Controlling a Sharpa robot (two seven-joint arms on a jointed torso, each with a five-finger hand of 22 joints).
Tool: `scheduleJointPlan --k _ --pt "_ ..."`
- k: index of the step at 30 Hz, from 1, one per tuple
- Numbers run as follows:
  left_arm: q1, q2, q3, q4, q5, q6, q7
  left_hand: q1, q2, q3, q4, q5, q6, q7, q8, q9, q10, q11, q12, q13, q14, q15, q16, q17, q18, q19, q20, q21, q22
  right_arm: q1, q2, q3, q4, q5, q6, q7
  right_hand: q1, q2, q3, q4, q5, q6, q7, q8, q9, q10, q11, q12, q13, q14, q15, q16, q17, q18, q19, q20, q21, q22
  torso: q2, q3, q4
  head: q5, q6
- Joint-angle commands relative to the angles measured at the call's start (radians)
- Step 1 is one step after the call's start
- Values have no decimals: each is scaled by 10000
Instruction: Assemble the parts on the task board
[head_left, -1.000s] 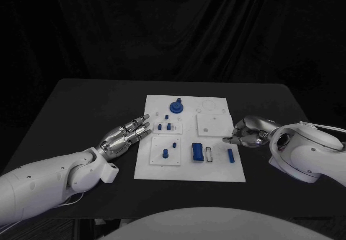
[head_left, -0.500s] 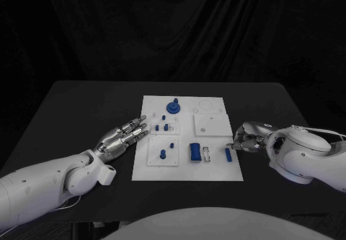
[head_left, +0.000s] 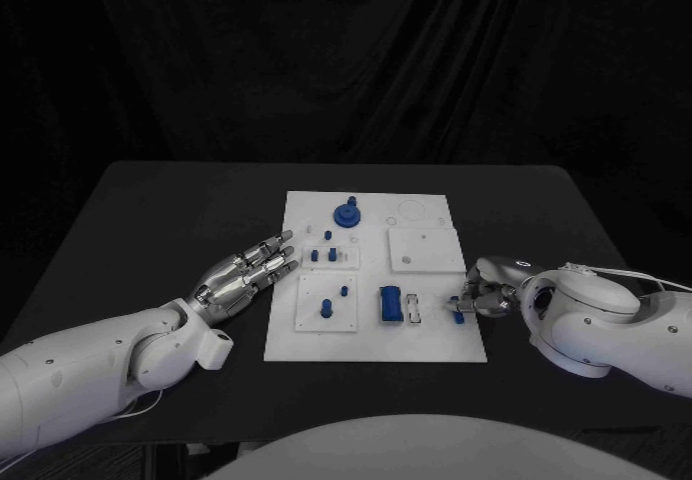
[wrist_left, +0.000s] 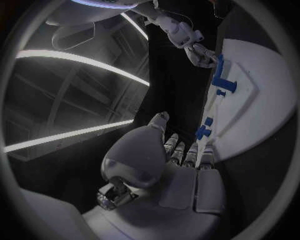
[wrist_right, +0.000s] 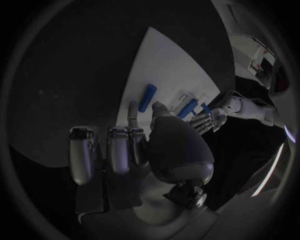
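The white task board (head_left: 433, 340) lies mid-table. On it stand a blue round knob (head_left: 348, 213), several small blue pegs (head_left: 327, 307) and a wide blue block (head_left: 391, 304). A slim blue bar (head_left: 457, 316) lies near the board's right edge. My right hand (head_left: 486, 291) hovers at that edge, its fingertips right over the bar's far end; in the right wrist view the bar (wrist_right: 147, 97) lies just beyond the outstretched fingers (wrist_right: 119, 150), which hold nothing. My left hand (head_left: 253, 268) stays flat and spread beside the board's left edge, empty.
A square white plate (head_left: 426, 248) sits on the board's right half, and a small white piece (head_left: 417, 308) lies beside the blue block. The black table (head_left: 159, 220) extends wide on both sides of the board.
My right hand has slid along the board's right edge toward the near side, and its fingertips now reach the slim blue bar. The left hand has stayed put.
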Motion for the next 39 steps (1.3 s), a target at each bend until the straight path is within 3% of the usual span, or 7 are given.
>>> scheduleJointPlan --k 1,11,14,20,25,30,39 --pt "-15 13 9 15 60 61 751 78 -14 42 -41 52 -14 22 28 -2 -1 25 -11 -10 -21 55 -37 -10 134 -7 61 2 -12 -88 93 2 -101 -135 282 -179 106 27 -45 -20 -28 66 61 -173 -178 1059 92 26 2635 1036 90 29 2635 -158 1054 72 26 2635 1 2 10 -28 0" --pt "-17 31 9 1 60 93 710 78 -14 42 -41 52 -14 22 28 -2 -1 25 -11 -10 -21 55 -37 -10 134 -7 61 2 -12 -370 371 3 -403 -135 644 -177 612 -52 56 -193 723 269 238 -1228 -1330 1059 253 26 2635 1036 238 29 2635 -158 1054 218 26 2635 6 -6 11 -11 0" --pt "-18 34 9 -1 60 99 701 79 -11 53 -51 55 -31 28 24 -4 -9 29 -14 -12 -21 58 -37 -10 133 -8 63 1 -15 -421 412 3 -431 -135 643 -174 1283 -94 399 -538 2183 342 228 -1483 -1635 1059 233 26 2635 1036 221 29 2635 -158 1054 213 26 2635 4 -5 -2 9 0" --pt "-23 39 9 -2 60 110 683 79 -11 53 -51 55 -31 28 24 -4 -9 29 -14 -12 -21 58 -37 -10 133 -8 63 1 -15 -465 448 4 -436 416 229 -154 1894 -108 914 -929 3295 469 227 -1650 -1875 1059 222 26 2635 1036 213 29 2635 -154 1046 207 14 2630 2 -2 2 11 0" --pt "-29 51 9 -5 60 129 670 79 -11 53 -51 55 -31 28 24 -4 -9 29 -14 -12 -21 58 -37 -10 133 -8 63 1 -15 -475 385 5 -384 1570 -526 -91 2194 -412 2644 -1392 2018 386 406 -1920 -2198 1059 397 26 2635 1036 357 29 2635 -128 993 291 -68 2595 1 0 6 47 0" --pt "-36 60 9 -13 60 136 666 78 -6 65 -58 58 -40 36 22 -6 -12 30 -15 -13 -21 60 -37 -10 132 -8 65 1 -17 -466 158 12 -198 3063 -1330 151 1599 -914 4131 -1667 1941 507 410 -1857 -2271 1059 387 26 2635 1036 360 29 2635 -118 973 339 -98 2582 0 0 7 71 0" --pt "-40 73 9 -24 60 139 650 78 -6 65 -58 58 -40 36 22 -6 -12 30 -15 -13 -21 60 -37 -10 132 -8 65 1 -17 7 -101 22 370 5333 -2126 771 1232 -1011 4653 -1846 1774 538 390 -1762 -2230 1059 365 26 2635 1036 344 29 2635 -121 980 329 -88 2586 -6 -3 11 101 0"
